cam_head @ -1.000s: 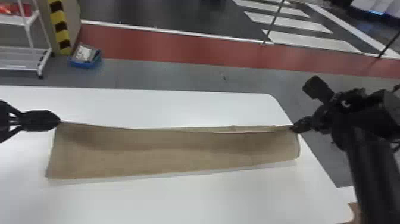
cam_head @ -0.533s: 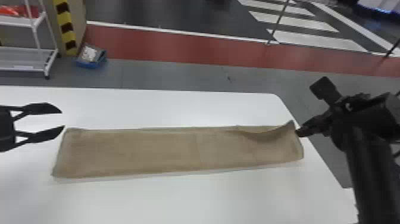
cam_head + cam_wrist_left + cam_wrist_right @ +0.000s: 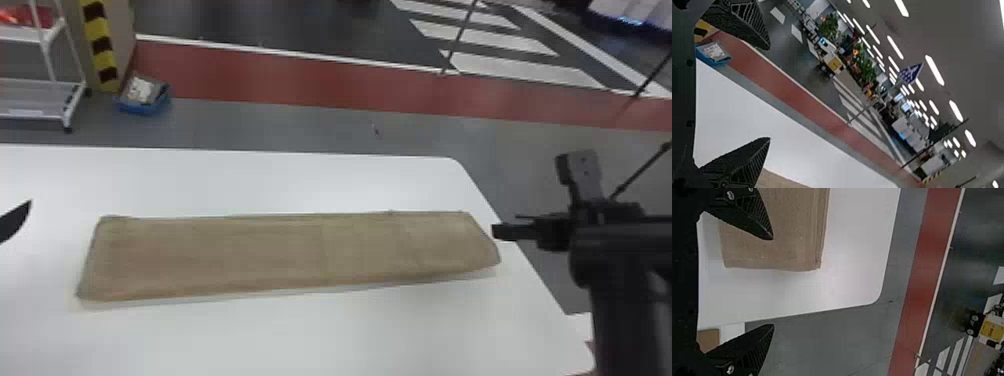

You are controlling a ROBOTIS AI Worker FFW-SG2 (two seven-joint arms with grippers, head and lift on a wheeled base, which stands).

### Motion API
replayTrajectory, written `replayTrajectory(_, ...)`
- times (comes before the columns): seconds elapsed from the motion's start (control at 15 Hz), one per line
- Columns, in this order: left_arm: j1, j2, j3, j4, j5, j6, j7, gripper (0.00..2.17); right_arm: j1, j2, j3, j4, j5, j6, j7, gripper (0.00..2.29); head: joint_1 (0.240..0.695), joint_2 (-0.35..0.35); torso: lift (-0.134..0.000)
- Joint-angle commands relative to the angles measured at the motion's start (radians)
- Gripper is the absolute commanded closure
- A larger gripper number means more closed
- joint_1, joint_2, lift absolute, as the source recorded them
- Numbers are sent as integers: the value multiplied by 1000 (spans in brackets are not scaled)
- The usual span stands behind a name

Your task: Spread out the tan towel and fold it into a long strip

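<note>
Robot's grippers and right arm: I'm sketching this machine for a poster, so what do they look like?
The left gripper and right gripper are black, with flat fingers tapering to points and finely ridged along part of their surface. Silvery screws dot the right one. The right arm is thick and black, with a dark block near its wrist.

1. Head view: looks forward and down from the robot's head, over the white table (image 3: pixel 300 340) and whole tan towel (image 3: pixel 290 255).
2. Left wrist view: turned sideways, looks outward across the table to the room and ceiling lights (image 3: pixel 934 70); shares the blue bin (image 3: pixel 145 102) with the head view.
3. Right wrist view: also sideways, closer, looks down on the towel's right end; shares the table's rounded corner (image 3: pixel 452 162) with the head view.
4. All three: red floor band (image 3: pixel 300 85).
</note>
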Motion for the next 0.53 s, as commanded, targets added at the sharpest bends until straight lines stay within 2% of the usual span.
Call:
replayTrajectory(0.0, 87, -52, 18, -76, 171, 73, 53, 26, 179, 160, -27, -259, -114, 37, -135, 80, 695, -243, -118)
replayTrajectory(0.07, 114, -74, 18, -91, 240, 88, 71, 26, 246, 223, -26, -345, -153, 6, -193, 87, 695, -225, -118)
replayTrajectory(0.13, 154, -87, 17, -113, 311, 103, 96, 26, 318, 315, -27, -417, -214, -71, -245, 90, 695, -207, -118)
replayTrajectory(0.2, 191, -106, 9, -137, 326, 100, 129, 26, 388, 319, -18, -455, -242, -203, -289, 93, 695, -185, -118)
replayTrajectory(0.27, 242, -129, 1, -173, 345, 100, 172, 26, 480, 319, 2, -472, -277, -414, -357, 93, 695, -162, -118)
replayTrajectory(0.33, 292, -144, -6, -202, 388, 100, 198, 22, 569, 319, 31, -480, -318, -586, -418, 93, 695, -140, -118)
replayTrajectory(0.47, 381, -158, -23, -246, 432, 88, 258, 26, 700, 319, 112, -466, -350, -862, -535, 93, 695, -105, -118)
